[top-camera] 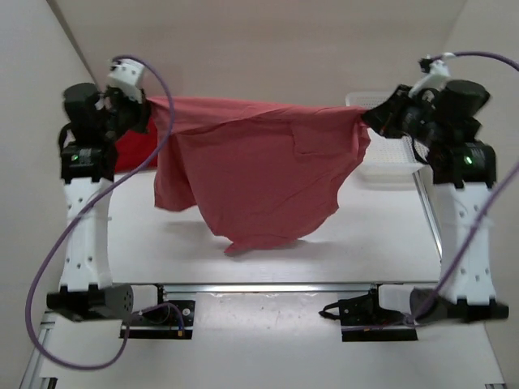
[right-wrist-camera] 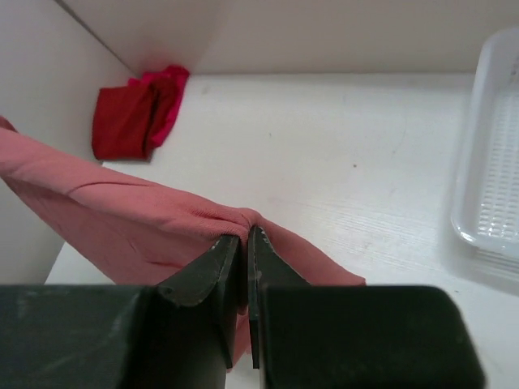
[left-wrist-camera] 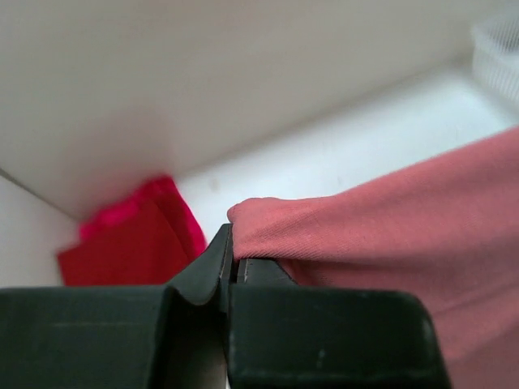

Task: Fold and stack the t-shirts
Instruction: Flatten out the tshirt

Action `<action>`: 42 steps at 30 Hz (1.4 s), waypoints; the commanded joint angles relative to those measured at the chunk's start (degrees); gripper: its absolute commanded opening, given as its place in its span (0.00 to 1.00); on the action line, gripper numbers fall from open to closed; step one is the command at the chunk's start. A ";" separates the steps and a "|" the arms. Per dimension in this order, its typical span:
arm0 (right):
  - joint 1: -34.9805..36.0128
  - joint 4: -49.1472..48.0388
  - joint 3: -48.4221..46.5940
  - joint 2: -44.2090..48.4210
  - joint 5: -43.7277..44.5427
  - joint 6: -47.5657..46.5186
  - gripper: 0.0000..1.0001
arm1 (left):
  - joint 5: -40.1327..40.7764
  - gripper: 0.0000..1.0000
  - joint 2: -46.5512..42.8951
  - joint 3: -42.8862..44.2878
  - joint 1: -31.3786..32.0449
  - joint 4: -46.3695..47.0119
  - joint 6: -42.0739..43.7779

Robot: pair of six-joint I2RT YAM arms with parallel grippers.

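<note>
Left end effector (top-camera: 148, 112) and right end effector (top-camera: 366, 119) each pinch the salmon t-shirt (top-camera: 259, 170), suspended above the bench (top-camera: 373, 243); it should be lowered level and taut to lie flat.

From above, cannot see the table (top-camera: 365, 235) behind the hanging salmon t-shirt (top-camera: 259, 174). Cannot follow the folded red t-shirts (top-camera: 134, 152) either: largely covered by the left arm (top-camera: 85, 203) and that cloth, blurred in the left wrist view. Loses part of the white mesh basket (top-camera: 393, 158) behind the right arm (top-camera: 462, 227); cut off by the frame edge in both wrist views. Cannot fully make out the fingertips of the left gripper (top-camera: 146, 113) or right gripper (top-camera: 366, 117), partly covered by fabric.
</note>
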State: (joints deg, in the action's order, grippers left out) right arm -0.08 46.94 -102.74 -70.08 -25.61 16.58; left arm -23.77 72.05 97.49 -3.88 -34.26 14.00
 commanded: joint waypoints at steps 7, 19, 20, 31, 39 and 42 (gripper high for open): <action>3.93 -0.47 -30.75 -29.39 7.91 -3.12 0.00 | -0.47 0.00 22.40 13.48 -0.77 -2.30 -10.64; 0.34 -27.59 1.55 -2.19 10.15 1.87 0.00 | -5.41 0.00 9.17 3.44 -1.31 7.72 -3.29; 0.17 -26.91 5.84 -0.42 9.44 2.49 0.00 | -6.54 0.00 8.03 -0.25 -1.31 7.54 -2.32; 10.71 -19.87 43.19 10.02 5.57 3.36 0.00 | -9.26 0.00 1.43 -28.21 -2.36 -1.83 14.62; 15.54 -12.15 69.15 33.59 -0.93 16.46 0.00 | -7.27 0.18 -1.56 -36.58 -3.50 -28.46 43.81; 15.98 -7.84 73.02 38.16 -2.60 20.07 0.01 | -2.16 0.27 -2.09 -41.75 -4.47 -33.49 49.26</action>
State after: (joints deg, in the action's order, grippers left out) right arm 15.66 37.28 -32.38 -35.16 -24.84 30.55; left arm -28.93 71.75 59.22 -7.07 -57.71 51.57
